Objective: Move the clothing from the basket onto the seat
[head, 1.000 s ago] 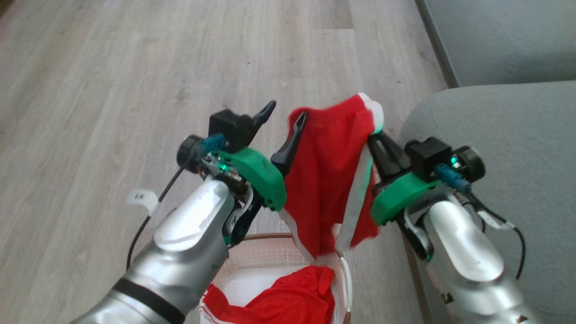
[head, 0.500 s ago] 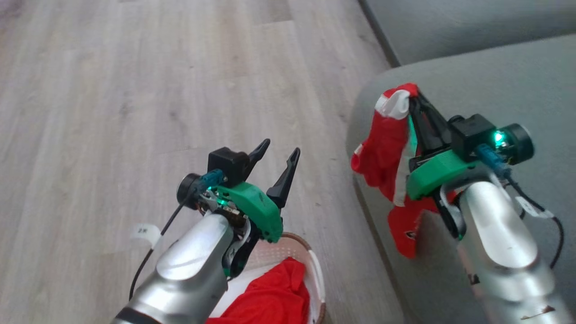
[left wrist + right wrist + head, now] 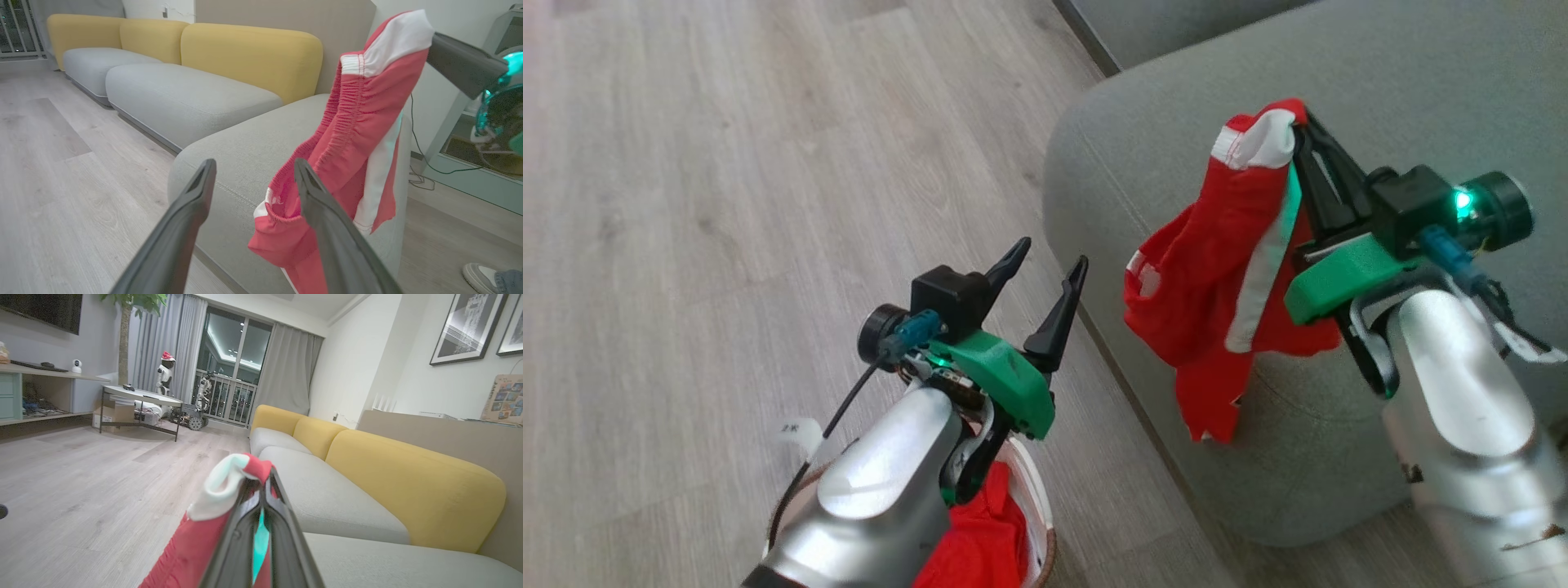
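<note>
Red ruched garment (image 3: pixel 1209 261), limp in right hand (image 3: pixel 1303 131) — rounded grey fabric seat (image 3: pixel 1143 122)

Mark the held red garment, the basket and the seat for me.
held red garment (image 3: pixel 1201 269), head view, middle of red fabric
basket (image 3: pixel 1036 502), head view, right rim
seat (image 3: pixel 1176 82), head view, bare cushion top

Pictured with one red garment (image 3: pixel 1209 269), white-striped, dangling crumpled from its white band at 2 o'clock before the rounded corner of the grey-green seat (image 3: pixel 1380 73), and with a second red garment (image 3: pixel 972 539) bunched inside the cream-white, brown-rimmed basket (image 3: pixel 1036 498) at 6 o'clock.
</note>
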### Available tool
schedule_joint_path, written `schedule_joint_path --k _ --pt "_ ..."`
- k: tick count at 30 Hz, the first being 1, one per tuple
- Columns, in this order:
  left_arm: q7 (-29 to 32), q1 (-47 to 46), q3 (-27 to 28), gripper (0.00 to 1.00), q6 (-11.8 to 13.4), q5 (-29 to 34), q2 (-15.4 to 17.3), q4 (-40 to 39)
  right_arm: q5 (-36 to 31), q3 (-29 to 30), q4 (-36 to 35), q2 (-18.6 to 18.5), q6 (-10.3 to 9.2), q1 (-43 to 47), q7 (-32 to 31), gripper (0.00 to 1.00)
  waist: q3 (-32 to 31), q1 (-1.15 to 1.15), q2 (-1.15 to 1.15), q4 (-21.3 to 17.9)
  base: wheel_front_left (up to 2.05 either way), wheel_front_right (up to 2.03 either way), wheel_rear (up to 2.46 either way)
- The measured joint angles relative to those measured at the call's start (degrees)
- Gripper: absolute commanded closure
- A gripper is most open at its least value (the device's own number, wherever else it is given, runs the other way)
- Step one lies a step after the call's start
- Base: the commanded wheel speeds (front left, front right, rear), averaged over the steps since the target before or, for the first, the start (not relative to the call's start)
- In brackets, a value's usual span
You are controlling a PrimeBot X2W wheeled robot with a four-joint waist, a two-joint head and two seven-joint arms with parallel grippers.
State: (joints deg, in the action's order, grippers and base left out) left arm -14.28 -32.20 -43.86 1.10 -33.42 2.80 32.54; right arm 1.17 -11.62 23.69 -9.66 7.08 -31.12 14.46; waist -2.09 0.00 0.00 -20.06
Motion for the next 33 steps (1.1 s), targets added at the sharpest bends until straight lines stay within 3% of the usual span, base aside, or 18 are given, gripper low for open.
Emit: schedule_joint_path --k 5,11,17,28,33 --pt "0.00 1.29 0.22 0.00 0.00 2.09 -0.12 -0.93 1.32 -0.67 0.10 -1.38 0.00 -1.88 0.00 1.00 1.95 0.00 0.00 -1.26 0.00 0.00 0.00" --pt "0.00 1.92 1.05 0.00 0.01 4.72 -0.13 -2.01 4.19 -1.69 3.88 -3.21 0.00 -6.98 0.00 1.00 3.95 0.00 0.00 0.39 0.00 0.00 0.00" --pt "0.00 1.70 1.94 0.00 0.53 8.43 0.49 -4.52 10.51 0.68 8.89 -8.45 0.00 -22.32 -1.18 1.00 9.71 0.00 0.00 3.80 0.00 0.00 0.00" --pt "-0.01 -3.70 2.25 0.00 1.26 12.66 2.32 -9.11 7.04 7.61 17.15 -20.06 0.01 -45.59 -3.89 1.00 22.48 0.00 0.00 10.07 0.00 0.00 0.00" --pt "0.00 -5.41 2.09 0.00 1.44 13.78 2.75 -10.57 3.03 13.00 21.91 -21.17 0.01 -49.97 -3.03 1.00 27.80 0.01 0.00 12.88 0.00 0.00 0.00"
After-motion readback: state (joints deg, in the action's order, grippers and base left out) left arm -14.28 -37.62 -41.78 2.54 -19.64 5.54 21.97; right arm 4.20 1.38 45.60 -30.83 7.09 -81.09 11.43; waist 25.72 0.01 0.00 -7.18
